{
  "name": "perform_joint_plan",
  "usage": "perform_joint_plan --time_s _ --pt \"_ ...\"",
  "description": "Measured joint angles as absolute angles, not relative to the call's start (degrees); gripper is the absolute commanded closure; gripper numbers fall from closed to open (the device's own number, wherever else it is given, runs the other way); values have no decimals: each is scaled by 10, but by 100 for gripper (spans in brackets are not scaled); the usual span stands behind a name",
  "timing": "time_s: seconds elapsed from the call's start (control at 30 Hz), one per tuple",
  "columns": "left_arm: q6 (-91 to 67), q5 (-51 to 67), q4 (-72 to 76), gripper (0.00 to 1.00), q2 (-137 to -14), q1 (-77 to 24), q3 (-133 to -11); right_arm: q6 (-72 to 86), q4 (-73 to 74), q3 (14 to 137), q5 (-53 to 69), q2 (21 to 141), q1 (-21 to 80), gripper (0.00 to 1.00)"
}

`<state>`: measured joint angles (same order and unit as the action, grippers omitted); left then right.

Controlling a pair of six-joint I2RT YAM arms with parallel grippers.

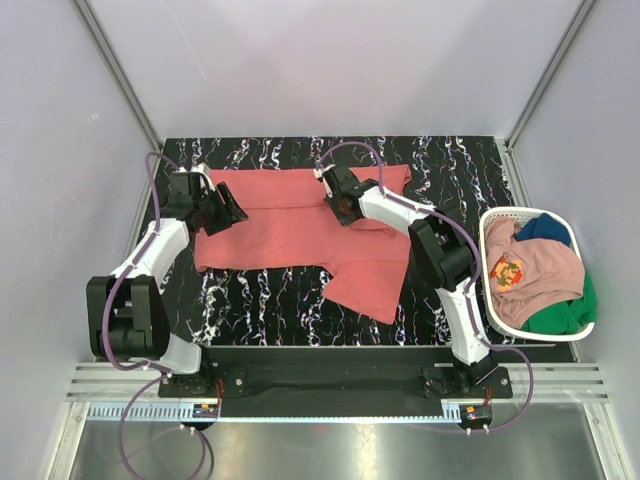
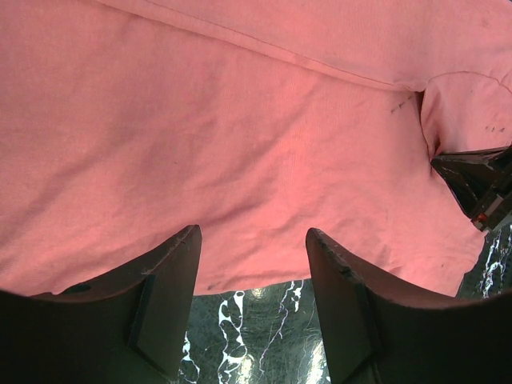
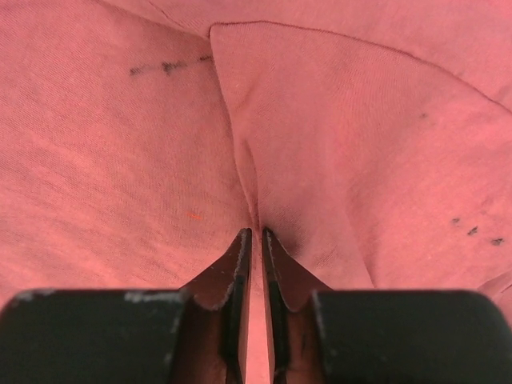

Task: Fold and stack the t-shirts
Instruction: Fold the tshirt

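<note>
One claw [image 3: 256,240] on coral-red t-shirt [image 3: 120,160]

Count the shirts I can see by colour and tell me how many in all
Coral-red t-shirt, spread on the table: 1
Dusty pink t-shirt, in the laundry basket: 1
Dark blue t-shirt, in the basket: 1
Green t-shirt, in the basket: 1
Total: 4

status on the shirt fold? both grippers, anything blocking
Left gripper open, at the coral-red shirt's edge, holding nothing. Right gripper nearly closed, tips on a fold of it. Nothing in the way; other shirts in the basket.
</note>
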<state>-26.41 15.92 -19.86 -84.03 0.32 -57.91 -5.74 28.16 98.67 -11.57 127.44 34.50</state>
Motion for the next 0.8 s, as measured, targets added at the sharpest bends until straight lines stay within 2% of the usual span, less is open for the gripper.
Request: perform_joint_plan --time_s 0.2,0.53,0.8 --pt "-264 159 -199 39 -840 3 -579 -69 282 995 -128 1281 345 76" --pt "-264 159 -198 39 -840 3 -579 -87 264 997 -177 1284 345 79" --pt "-264 161 -198 39 -840 3 -579 -92 251 997 -221 1284 345 76"
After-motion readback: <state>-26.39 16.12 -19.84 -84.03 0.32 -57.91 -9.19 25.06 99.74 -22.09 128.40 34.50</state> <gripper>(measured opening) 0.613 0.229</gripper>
